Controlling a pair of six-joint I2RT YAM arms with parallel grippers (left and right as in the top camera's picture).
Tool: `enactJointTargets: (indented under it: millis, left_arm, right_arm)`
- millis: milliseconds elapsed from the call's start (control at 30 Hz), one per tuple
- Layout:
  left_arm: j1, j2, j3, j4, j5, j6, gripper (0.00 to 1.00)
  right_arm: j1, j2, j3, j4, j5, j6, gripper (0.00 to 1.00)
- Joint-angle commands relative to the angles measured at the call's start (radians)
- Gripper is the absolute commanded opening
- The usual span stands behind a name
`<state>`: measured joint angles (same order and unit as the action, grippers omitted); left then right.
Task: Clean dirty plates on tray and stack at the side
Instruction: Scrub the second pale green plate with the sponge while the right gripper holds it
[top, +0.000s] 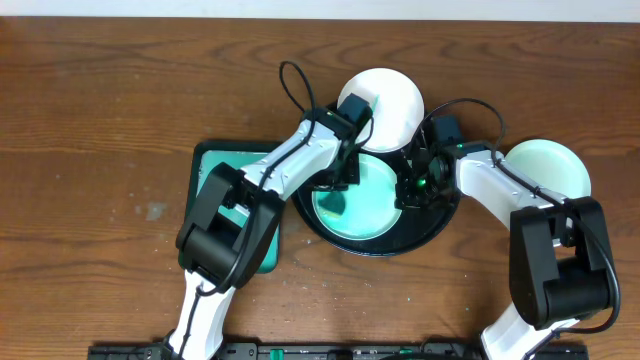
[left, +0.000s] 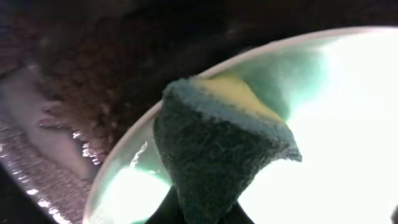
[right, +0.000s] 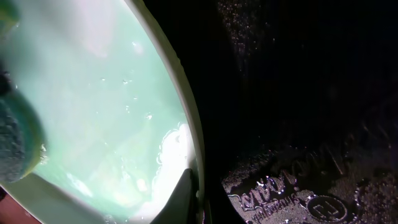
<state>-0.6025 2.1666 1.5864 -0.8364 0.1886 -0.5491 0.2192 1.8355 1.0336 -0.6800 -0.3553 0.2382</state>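
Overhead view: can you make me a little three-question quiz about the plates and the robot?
1. True or false: the left hand holds a sponge.
2. How many plates show from overhead?
3. The plate under the sponge sits on: A the black tray, B a pink bowl, C a towel.
Key: 1 true; 2 three; 3 A.
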Motion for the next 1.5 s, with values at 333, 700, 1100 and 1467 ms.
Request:
enactJointTargets:
  millis: [333, 700, 1100, 1467]
  left_arm:
    - [-0.095, 0.161, -0.013, 0.139, 0.466, 0.071, 0.08]
    - [-0.071, 0.16, 0.002, -0.006, 0.395, 0.006, 0.07]
    - [0.012, 0.119, 0.108, -0.259, -0.232, -0.081, 0.07]
    - [0.017, 0.108, 0.168, -0.199, -0.5, 0.029, 0.07]
  right_arm:
    - [-0.002, 0.036, -0.016, -0.004, 0.097, -0.019, 0.01]
    - [-0.002, 0.036, -0.016, -0.005, 0.097, -0.019, 0.01]
    - [-0.002, 0.036, -0.016, -0.003, 0.097, -0.019, 0.01]
    - [-0.002, 0.036, -0.016, 0.003, 0.116, -0.019, 0.01]
